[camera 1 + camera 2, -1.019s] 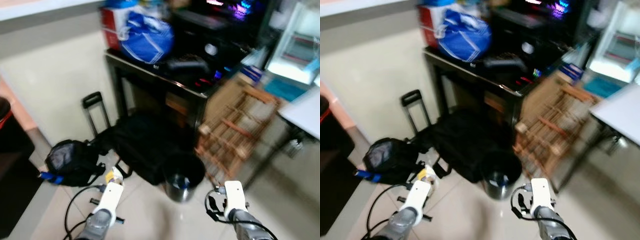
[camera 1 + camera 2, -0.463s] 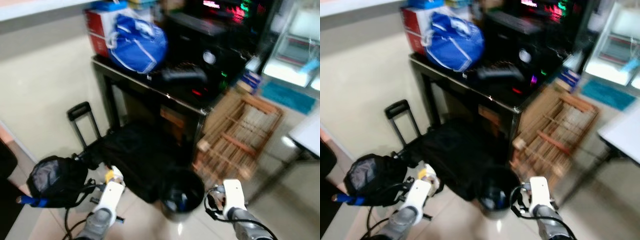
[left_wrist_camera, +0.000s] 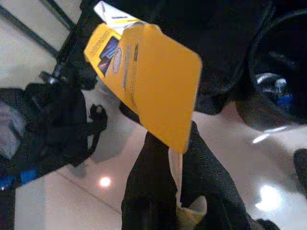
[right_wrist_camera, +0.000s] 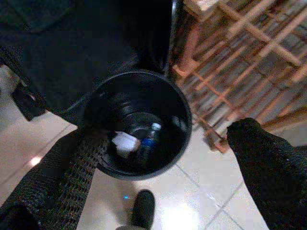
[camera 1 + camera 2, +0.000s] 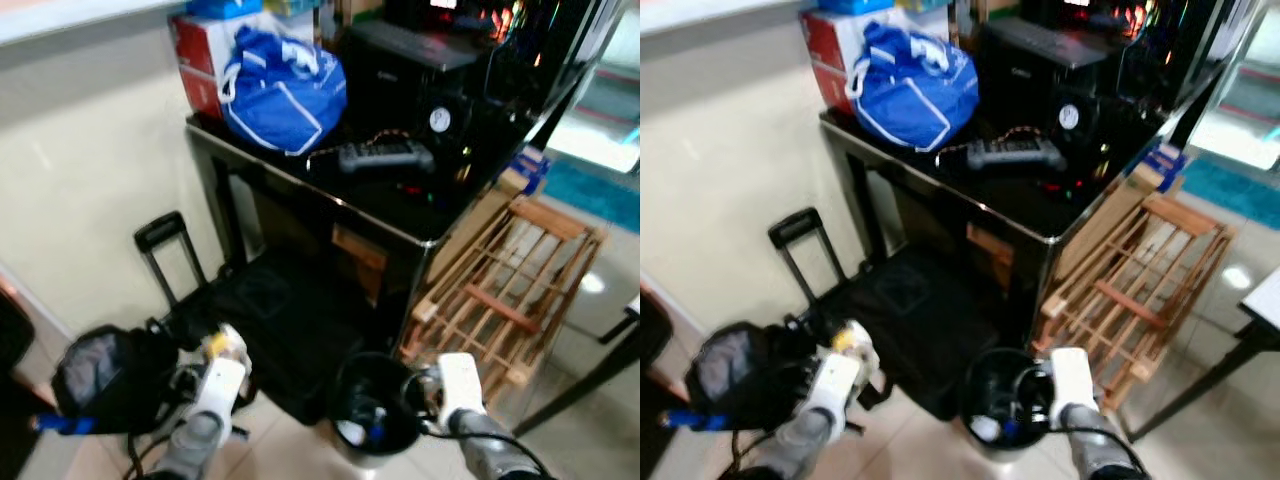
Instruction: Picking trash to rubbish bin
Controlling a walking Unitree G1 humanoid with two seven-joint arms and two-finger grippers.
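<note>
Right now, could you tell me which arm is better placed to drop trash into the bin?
Left: its end effector grips the yellow card, some way left of the black bin. The right end effector is open and empty above it.

Yellow card [image 3: 148, 86], black bin [image 4: 139, 122], blue bag [image 5: 283, 90], red box [image 5: 195, 60].

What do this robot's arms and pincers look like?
Each arm is a silver-grey tube ending in a white block at the wrist, with thin black cables looping beside it. The left pincer has two long black fingers that look rubbery. The right pincer has the same black fingers, one showing a woven, mesh-like texture.
</note>
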